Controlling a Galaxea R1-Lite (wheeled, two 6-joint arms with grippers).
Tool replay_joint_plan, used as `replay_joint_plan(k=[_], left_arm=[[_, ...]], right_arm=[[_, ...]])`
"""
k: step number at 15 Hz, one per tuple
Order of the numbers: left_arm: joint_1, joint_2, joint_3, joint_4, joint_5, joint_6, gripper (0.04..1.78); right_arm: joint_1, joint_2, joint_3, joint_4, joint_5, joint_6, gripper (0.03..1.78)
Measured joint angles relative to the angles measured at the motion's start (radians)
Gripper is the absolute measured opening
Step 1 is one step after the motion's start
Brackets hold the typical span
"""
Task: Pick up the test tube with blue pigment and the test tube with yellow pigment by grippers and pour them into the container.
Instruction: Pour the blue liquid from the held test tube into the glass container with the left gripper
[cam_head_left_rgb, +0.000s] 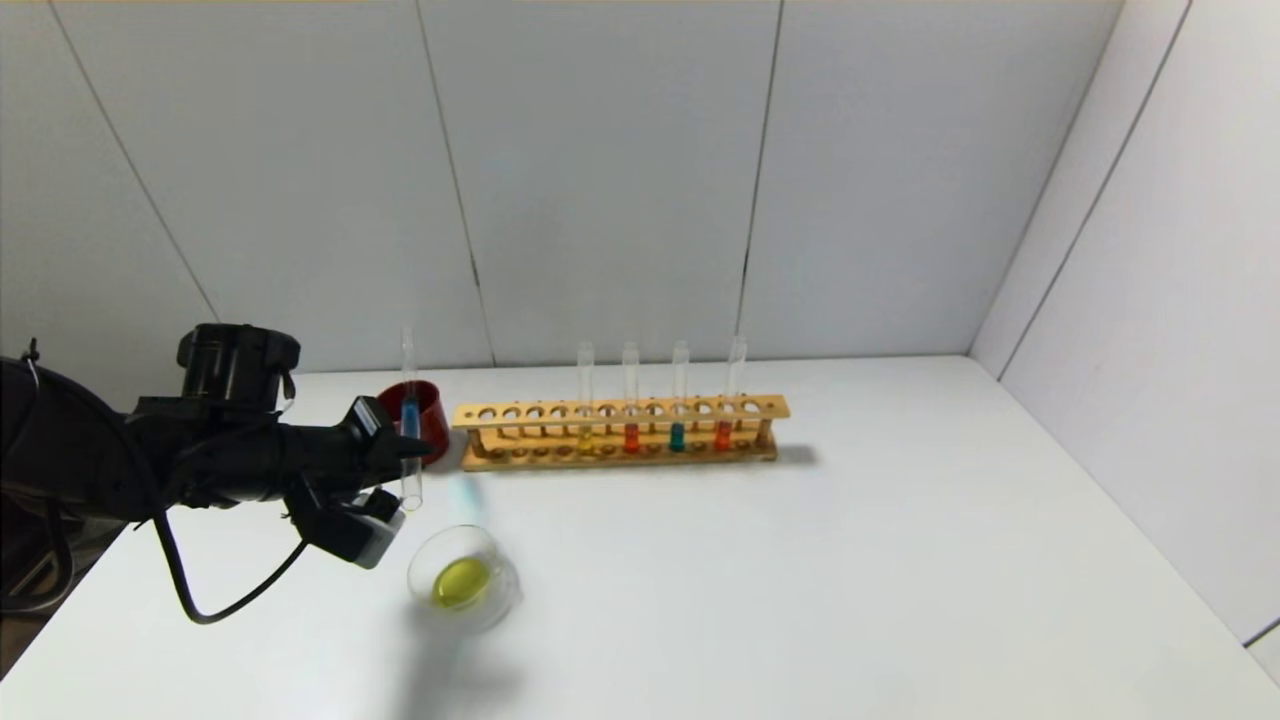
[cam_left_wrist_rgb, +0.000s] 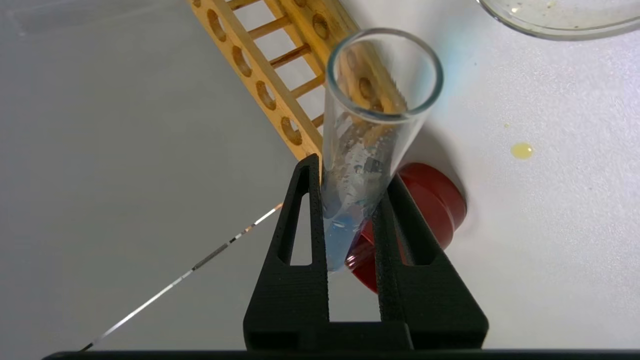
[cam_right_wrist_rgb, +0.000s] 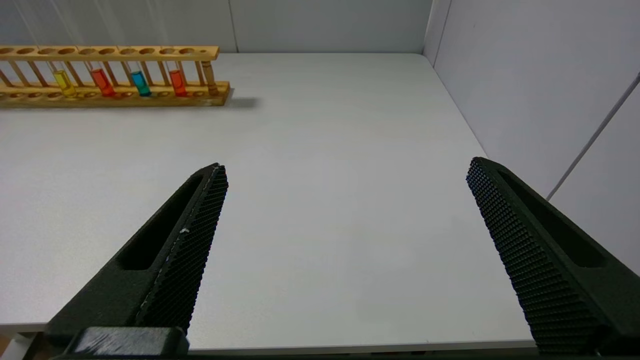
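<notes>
My left gripper (cam_head_left_rgb: 418, 445) is shut on the test tube with blue pigment (cam_head_left_rgb: 410, 415), a slim clear tube, held above the table just behind the container (cam_head_left_rgb: 505, 590) and in front of a red cup (cam_head_left_rgb: 437, 402). In the left wrist view the tube (cam_left_wrist_rgb: 370, 125) sits clamped between both fingers. Its open mouth faces the camera, blue liquid lies at its round bottom, and droplets cling to the glass. The container (cam_left_wrist_rgb: 550, 32), a clear glass dish, holds yellow liquid. The test tube with yellow pigment stands in the wooden rack. My right gripper (cam_right_wrist_rgb: 346, 165) hangs open over bare table, outside the head view.
A wooden rack (cam_head_left_rgb: 620, 412) stands at the back with tubes of amber-yellow, orange-red, teal (cam_head_left_rgb: 677, 437) and orange-red liquid. A yellow drop (cam_left_wrist_rgb: 521, 150) lies on the table near the red cup (cam_left_wrist_rgb: 430, 200). Grey walls close the back and right.
</notes>
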Motion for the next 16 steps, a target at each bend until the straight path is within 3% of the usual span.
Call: replay_joint_plan(k=[16], left_arm=[[-0.018, 0.0, 0.0, -0.01, 0.023, 0.101, 0.31]], right_arm=[[0.0, 0.0, 0.0, 0.0, 0.0, 0.0, 1.75]])
